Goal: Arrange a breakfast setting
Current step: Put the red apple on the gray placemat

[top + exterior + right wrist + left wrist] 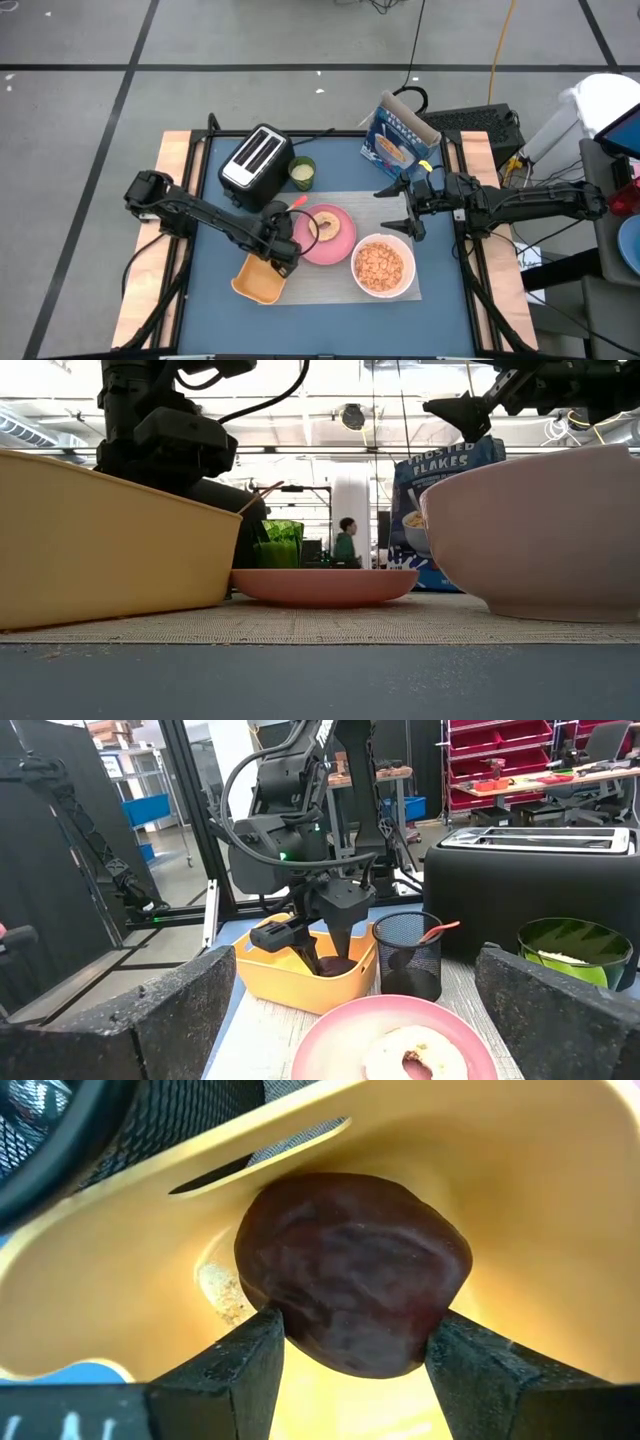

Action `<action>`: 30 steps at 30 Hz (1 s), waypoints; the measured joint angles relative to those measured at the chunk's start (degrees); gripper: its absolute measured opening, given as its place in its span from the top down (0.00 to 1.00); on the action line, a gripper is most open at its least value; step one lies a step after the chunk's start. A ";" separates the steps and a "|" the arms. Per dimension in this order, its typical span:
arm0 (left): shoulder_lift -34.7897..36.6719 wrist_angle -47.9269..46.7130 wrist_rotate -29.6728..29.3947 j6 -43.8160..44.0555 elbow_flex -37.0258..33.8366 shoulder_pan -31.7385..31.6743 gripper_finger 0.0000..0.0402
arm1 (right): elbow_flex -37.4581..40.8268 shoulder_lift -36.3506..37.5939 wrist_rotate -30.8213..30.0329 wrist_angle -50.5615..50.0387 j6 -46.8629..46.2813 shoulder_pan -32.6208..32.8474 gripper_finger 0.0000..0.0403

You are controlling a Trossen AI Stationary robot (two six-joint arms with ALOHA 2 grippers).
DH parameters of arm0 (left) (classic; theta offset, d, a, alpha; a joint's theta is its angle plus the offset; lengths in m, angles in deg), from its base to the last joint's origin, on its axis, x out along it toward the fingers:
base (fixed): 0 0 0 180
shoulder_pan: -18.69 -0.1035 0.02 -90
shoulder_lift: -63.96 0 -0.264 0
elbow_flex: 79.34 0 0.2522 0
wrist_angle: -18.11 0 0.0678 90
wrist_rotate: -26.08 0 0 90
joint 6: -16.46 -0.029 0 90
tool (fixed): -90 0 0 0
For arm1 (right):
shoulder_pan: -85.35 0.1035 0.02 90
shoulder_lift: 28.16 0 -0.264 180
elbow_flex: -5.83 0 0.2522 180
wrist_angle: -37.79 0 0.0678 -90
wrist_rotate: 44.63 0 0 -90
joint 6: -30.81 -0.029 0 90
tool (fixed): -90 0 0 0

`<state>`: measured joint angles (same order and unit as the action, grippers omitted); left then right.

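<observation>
**Left fingers on the dark-red fruit inside the yellow tray**

My left gripper (355, 1355) is down in the yellow rectangular plastic tray (260, 282), at the front-left corner of the grey rectangular woven mat (330, 285). Between my two dark fingers (235, 1370) sits the small dark-red fruit (352, 1270): roundish, a bit lumpy, skin glossy and slightly wrinkled, colour almost brown-black w/ a red tone. Both fingers touch its sides, jaws approx. half closed around it. The fruit lies on the tray bottom; I cannot tell if it is lifted. Beside it some pale crumbs stick on the tray floor.

My right gripper (412, 210) hangs above the mat's back-right part, jaws wide apart, holding nothing.

The round pink plate (326, 235) stands on the mat just right of the tray, and on it lies the toasted bagel (325, 228), pale w/ a hole in the middle. The round white bowl (383, 266) is front-right of the plate, touching or nearly touching it, full of tan cereal (381, 264).

Behind the tray stands a black mesh cup (407, 955) w/ an orange-handled utensil (438, 931) in it. Behind the mat: black-and-silver toaster (256, 159), green cup (302, 173), blue cereal box (399, 137). Far in the room, a person (346, 543).
</observation>
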<state>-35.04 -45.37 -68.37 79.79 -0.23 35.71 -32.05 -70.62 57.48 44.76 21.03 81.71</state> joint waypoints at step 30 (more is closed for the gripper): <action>14.56 -0.64 1.39 -0.32 0.96 -0.76 0.46 | 0.00 0.00 -0.01 0.04 0.00 0.00 0.01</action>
<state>-20.48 -46.01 -66.98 79.47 0.73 34.94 -32.05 -70.62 57.47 44.81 21.03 81.71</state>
